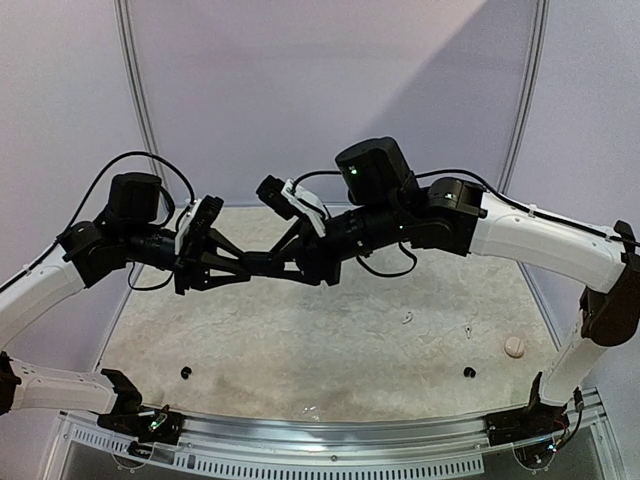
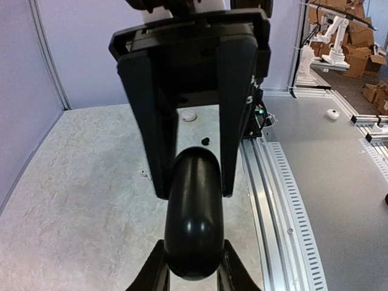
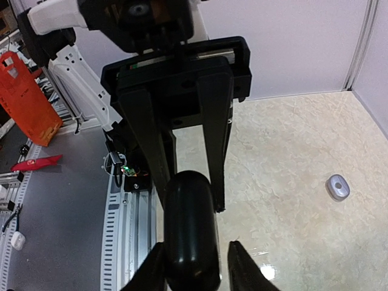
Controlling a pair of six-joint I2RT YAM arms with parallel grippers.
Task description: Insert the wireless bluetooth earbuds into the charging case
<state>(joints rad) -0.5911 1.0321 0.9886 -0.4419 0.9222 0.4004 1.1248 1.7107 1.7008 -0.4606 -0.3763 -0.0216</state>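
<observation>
Top external view: both arms meet in mid-air with the grippers at either end of a black capsule-shaped case point(image 2: 194, 206). The left gripper point(image 2: 194, 245) pinches one end. The right gripper point(image 3: 195, 245) straddles the other end, and I cannot tell if it grips. Handing the case from the left gripper to the right seems the step in hand, and it next needs the right gripper to close and the left to let go. White earbuds point(image 1: 407, 318) lie below the case, rightward, on the pale marbled table point(image 1: 300, 340), with lilac walls behind.
</observation>
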